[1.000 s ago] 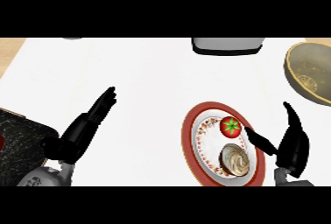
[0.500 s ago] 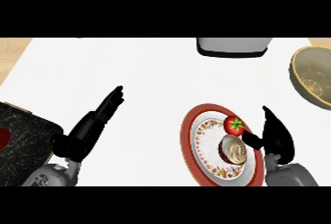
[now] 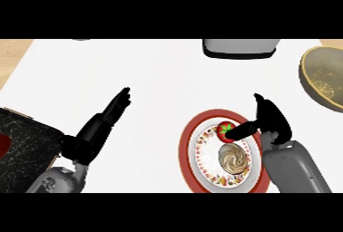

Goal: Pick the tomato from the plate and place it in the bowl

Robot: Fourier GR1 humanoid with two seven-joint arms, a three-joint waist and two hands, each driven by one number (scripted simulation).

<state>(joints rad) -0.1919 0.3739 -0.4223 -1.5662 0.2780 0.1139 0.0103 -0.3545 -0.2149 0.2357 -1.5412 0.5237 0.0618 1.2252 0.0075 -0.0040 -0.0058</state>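
Your right hand (image 3: 270, 121), still uncurled, thumb touching the tomato (image 3: 225, 128) on the plate (image 3: 189, 140): wrap fully before lifting toward the bowl (image 3: 323, 80).

White counter (image 3: 134, 68); pale wood at its far corners; evenly lit.

Tomato (image 3: 224, 127) red with a green top, on a plate (image 3: 189, 149) with a red rim, a white face and a speckled red-and-yellow band; just below the tomato a swirled brown-and-cream item (image 3: 234, 157). Far right of the plate, bowl (image 3: 321, 76) dull olive-gold with pale flecks inside. Both hands, left (image 3: 100, 127) and right (image 3: 270, 118), black on grey forearms; counter (image 3: 147, 68) white, dark marbled slab (image 3: 23, 152) far left of the plate
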